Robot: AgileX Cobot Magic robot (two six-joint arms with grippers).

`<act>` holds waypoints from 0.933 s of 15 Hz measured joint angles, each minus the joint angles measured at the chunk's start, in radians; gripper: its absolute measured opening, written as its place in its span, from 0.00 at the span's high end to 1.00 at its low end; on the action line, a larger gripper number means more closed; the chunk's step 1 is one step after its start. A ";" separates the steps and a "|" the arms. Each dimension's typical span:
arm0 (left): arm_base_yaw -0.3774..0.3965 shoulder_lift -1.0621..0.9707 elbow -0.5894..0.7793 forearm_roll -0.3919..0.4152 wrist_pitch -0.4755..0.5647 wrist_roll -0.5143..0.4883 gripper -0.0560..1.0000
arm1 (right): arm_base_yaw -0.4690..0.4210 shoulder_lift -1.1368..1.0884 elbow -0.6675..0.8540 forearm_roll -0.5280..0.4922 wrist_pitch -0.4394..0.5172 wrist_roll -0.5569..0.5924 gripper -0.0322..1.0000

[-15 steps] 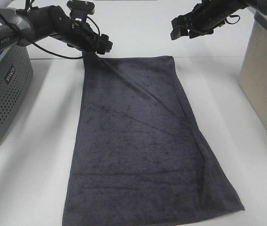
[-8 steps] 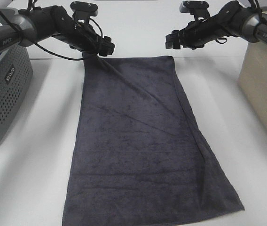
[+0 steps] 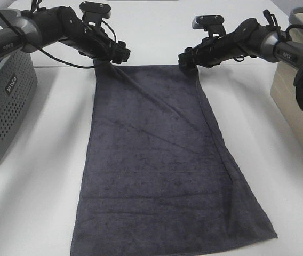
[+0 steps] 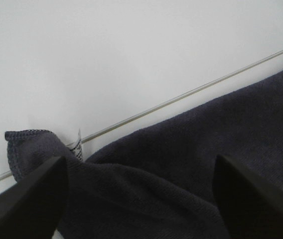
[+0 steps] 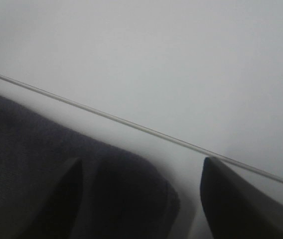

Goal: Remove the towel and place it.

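Towel (image 3: 162, 154) lies flat along the white surface (image 3: 45, 202). Left tool (image 3: 120, 53), spread wide, straddles its bunched far-left corner, seemingly ungripped; right tool (image 3: 186, 60), likewise agape, straddles the far-right corner.

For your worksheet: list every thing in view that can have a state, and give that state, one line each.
Dark charcoal-grey terry towel: spread on the white table, far-left corner bunched.
Left gripper: jaws open, astride that bunched corner.
Right gripper: jaws open, over the far-right corner.
Grey perforated basket: upright, a bit of something blue in view inside.
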 joint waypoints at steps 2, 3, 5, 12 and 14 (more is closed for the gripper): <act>0.000 0.000 0.000 0.000 0.000 0.000 0.24 | 0.001 0.001 0.000 -0.010 -0.017 -0.002 0.39; 0.000 0.000 0.000 0.000 0.000 0.000 0.24 | 0.001 0.004 0.000 -0.011 -0.017 -0.002 0.40; 0.000 0.000 0.000 0.000 0.000 0.000 0.24 | 0.001 0.019 0.000 -0.011 -0.015 -0.002 0.41; 0.000 0.000 0.000 0.000 0.000 0.000 0.24 | 0.001 0.025 0.000 -0.019 -0.020 -0.027 0.95; 0.000 0.000 0.000 0.000 0.000 0.000 0.24 | 0.001 0.025 0.000 -0.069 -0.049 -0.033 0.96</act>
